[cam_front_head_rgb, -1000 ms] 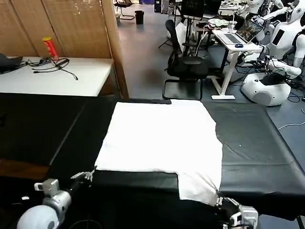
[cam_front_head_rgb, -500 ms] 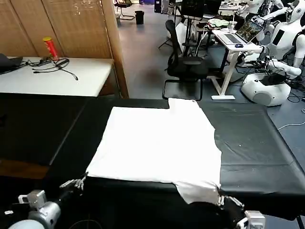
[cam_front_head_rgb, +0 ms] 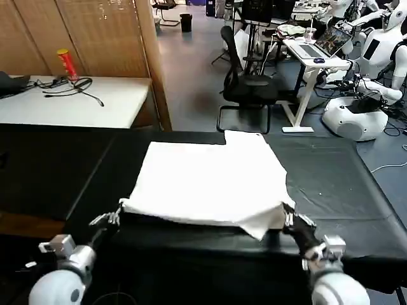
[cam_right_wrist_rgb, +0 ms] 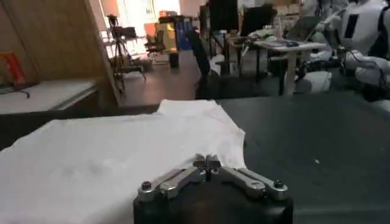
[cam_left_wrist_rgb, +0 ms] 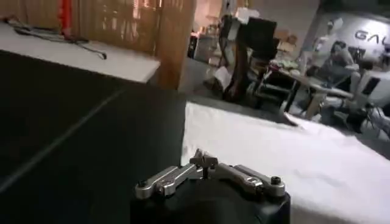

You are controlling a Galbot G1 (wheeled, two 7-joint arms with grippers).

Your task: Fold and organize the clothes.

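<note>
Head view: white T-shirt (cam_front_head_rgb: 213,181) lies on the black table (cam_front_head_rgb: 343,190), near side edge lifted and curling up off the surface. Left gripper (cam_front_head_rgb: 107,220) pinches the near left corner, right gripper (cam_front_head_rgb: 294,220) pinches the near right corner, both fingers together on the cloth.
Left wrist view: left gripper (cam_left_wrist_rgb: 204,163) closed at the shirt edge (cam_left_wrist_rgb: 256,146), fabric running away ahead of it.
Right wrist view: right gripper (cam_right_wrist_rgb: 207,162) clamped on the near sleeve, T-shirt (cam_right_wrist_rgb: 116,161) spread beyond.
Step looks like folding the near side and sleeve toward the far side; best to carry both corners forward level and together, keeping the edge taut so it lands square
</note>
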